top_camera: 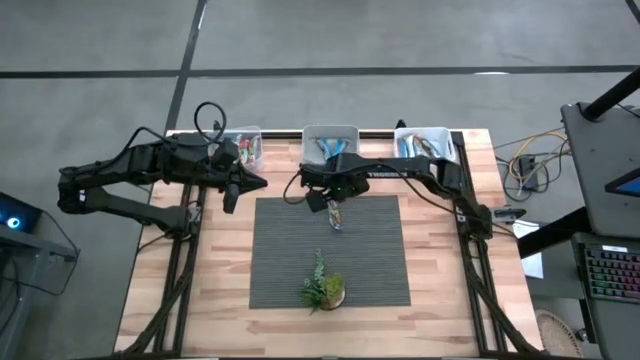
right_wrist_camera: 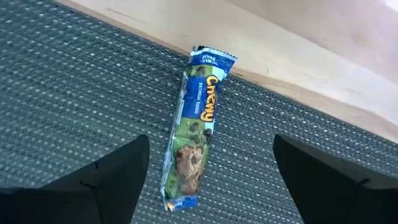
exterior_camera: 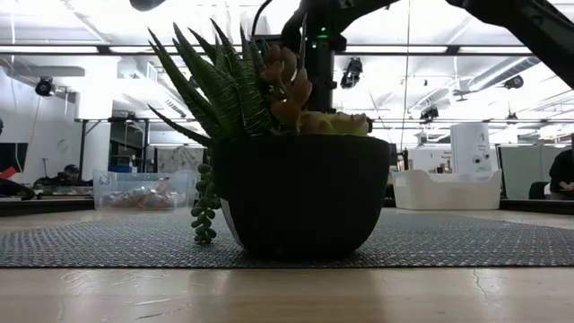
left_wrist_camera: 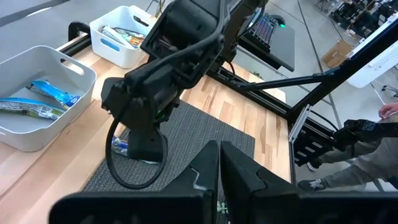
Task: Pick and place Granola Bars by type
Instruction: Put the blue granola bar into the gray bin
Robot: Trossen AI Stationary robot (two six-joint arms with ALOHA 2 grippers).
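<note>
From above, the pale wood-plank surface carries a ribbed grey mat and stands on a grey concrete floor. Three white plastic bins line its 12 o'clock edge. A plant sits at the mat's 6 o'clock.

At table height, the plant's dark round pot fills the view before a bright workshop.

The left end effector has its fingers pressed together, empty.

The right end effector hangs spread apart over a glossy blue-green granola bar lying flat on the woven mat, near its 12 o'clock edge.

The plant pot hides the mat's bar in the low view; bin contents seem blurred
</note>
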